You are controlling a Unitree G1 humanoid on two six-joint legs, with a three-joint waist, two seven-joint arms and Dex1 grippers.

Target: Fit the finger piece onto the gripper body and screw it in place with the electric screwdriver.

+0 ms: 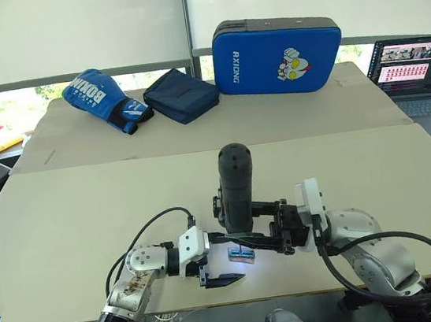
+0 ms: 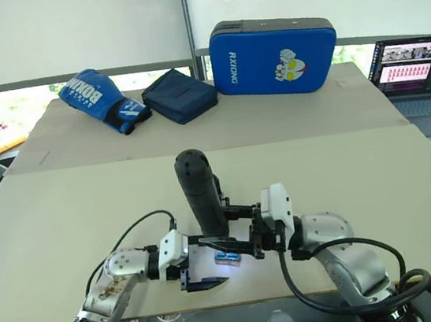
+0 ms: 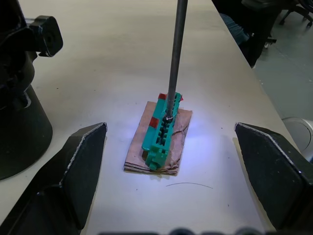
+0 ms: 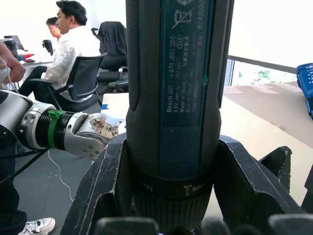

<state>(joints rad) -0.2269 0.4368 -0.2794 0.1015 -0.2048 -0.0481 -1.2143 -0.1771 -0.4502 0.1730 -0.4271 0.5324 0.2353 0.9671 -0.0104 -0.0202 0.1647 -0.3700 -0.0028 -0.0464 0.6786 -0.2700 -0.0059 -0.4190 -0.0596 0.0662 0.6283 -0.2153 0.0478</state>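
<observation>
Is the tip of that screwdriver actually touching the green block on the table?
Touching. In the left wrist view the electric screwdriver's metal bit comes straight down and its tip sits on the green-topped block, with no gap showing.

head stereo: high, looking down over table [image 1: 64,220] | wrists: close behind pincers | shared: green-topped block [image 3: 161,132]

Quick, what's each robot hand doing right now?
Left gripper: open, holding nothing.
Right gripper: closed on the electric screwdriver.
</observation>
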